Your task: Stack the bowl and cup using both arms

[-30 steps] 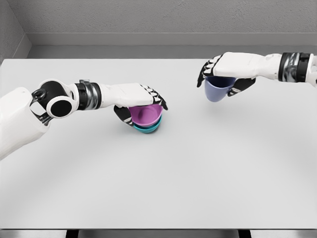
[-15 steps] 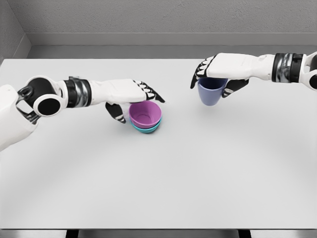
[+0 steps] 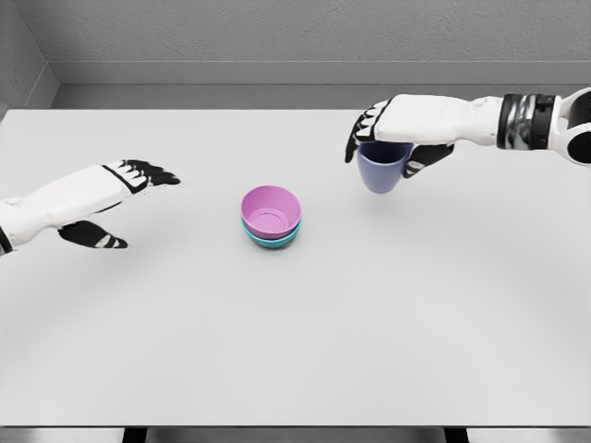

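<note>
I see my right robot hand point(image 3: 392, 140) gripping the blue cup point(image 3: 381, 168) above the counter point(image 3: 369, 314). The left robot hand point(image 3: 102, 198) hangs open, away from the pink bowl point(image 3: 271, 211) nested in the teal bowl point(image 3: 273, 242). No writing is legible.

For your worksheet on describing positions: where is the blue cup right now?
In the head view, the blue cup is right of centre, held in the right hand, up and right of the stacked bowls.

Both arms wear smooth, glossy white shells. The left robot hand point(image 3: 103, 201) has a white back, black finger joints with white striping, and a black thumb. The right robot hand point(image 3: 392, 138) matches it; at its 3 o'clock, a ribbed black-and-grey wrist collar precedes a rounded white joint housing.
</note>
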